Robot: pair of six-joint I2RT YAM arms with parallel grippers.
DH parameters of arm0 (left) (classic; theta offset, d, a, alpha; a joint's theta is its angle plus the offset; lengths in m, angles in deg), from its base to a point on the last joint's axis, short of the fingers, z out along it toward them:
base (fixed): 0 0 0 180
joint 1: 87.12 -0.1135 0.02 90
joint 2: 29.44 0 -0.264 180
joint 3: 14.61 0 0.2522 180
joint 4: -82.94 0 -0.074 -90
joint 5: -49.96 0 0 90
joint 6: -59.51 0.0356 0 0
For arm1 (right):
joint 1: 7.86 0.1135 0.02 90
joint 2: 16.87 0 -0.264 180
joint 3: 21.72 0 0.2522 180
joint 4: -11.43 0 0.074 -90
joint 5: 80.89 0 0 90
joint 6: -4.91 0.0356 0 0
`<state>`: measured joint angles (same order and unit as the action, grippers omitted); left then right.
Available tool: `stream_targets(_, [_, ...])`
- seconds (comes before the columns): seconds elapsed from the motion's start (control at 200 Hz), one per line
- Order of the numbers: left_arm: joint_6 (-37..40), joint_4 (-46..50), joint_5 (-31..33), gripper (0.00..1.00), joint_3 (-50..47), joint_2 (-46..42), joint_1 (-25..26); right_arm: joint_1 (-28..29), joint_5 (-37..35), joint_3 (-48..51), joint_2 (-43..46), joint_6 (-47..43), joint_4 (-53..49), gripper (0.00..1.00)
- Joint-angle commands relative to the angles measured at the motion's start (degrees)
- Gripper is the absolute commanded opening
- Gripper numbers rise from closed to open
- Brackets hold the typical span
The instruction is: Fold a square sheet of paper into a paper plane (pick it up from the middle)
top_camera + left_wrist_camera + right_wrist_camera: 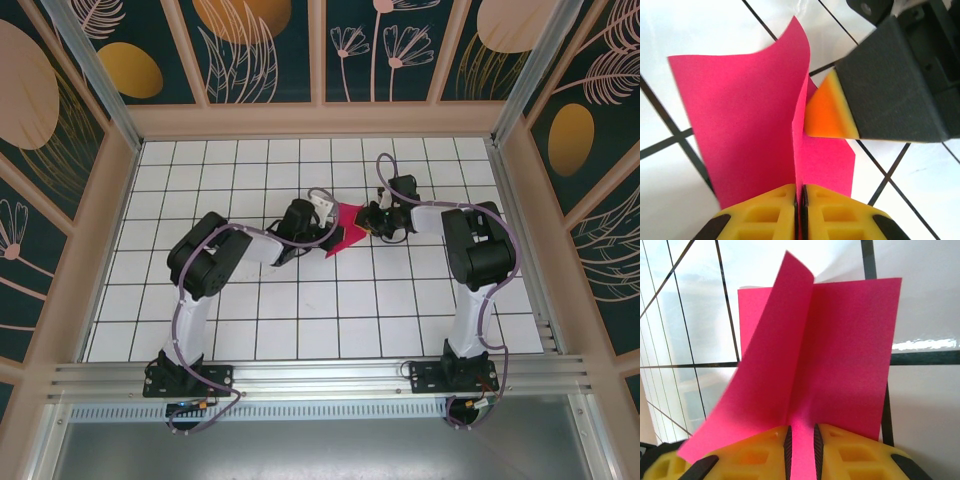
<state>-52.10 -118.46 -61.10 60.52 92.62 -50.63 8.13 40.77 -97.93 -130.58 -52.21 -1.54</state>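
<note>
Your square sheet of paper [345, 228] is bent along its middle, one flap standing up and the rest lying flat, near the centre of the white-tiled counter [250, 330] and slightly toward the far edge. Your left pincer [800, 192] is clamped tight on the crease at one end. Your right pincer [801, 432] is at the opposite end, jaws part open over the paper.
</note>
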Motion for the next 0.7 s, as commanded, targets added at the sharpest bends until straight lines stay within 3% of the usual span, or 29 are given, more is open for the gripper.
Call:
stream_targets(0.0, [-3.92,0.29,-3.62,0.16,1.22,-1.41,-1.21,-1.20,-3.51,3.21,-1.82,-2.25,-8.78,0.23])
stream_targets(0.265, [-4.76,2.14,-3.86,0.13,3.38,0.82,-1.87,-1.16,-3.12,3.62,-1.44,-3.40,-7.98,0.28])
stream_targets(0.565, [-4.78,4.72,-1.94,0.12,4.24,1.59,-2.00,-1.13,-3.75,4.29,-0.61,-4.31,-7.04,0.47])
stream_targets(0.696, [-5.33,5.11,-2.24,0.11,4.69,1.87,-1.97,-1.05,-4.06,4.41,0.15,-4.95,-7.47,0.49])
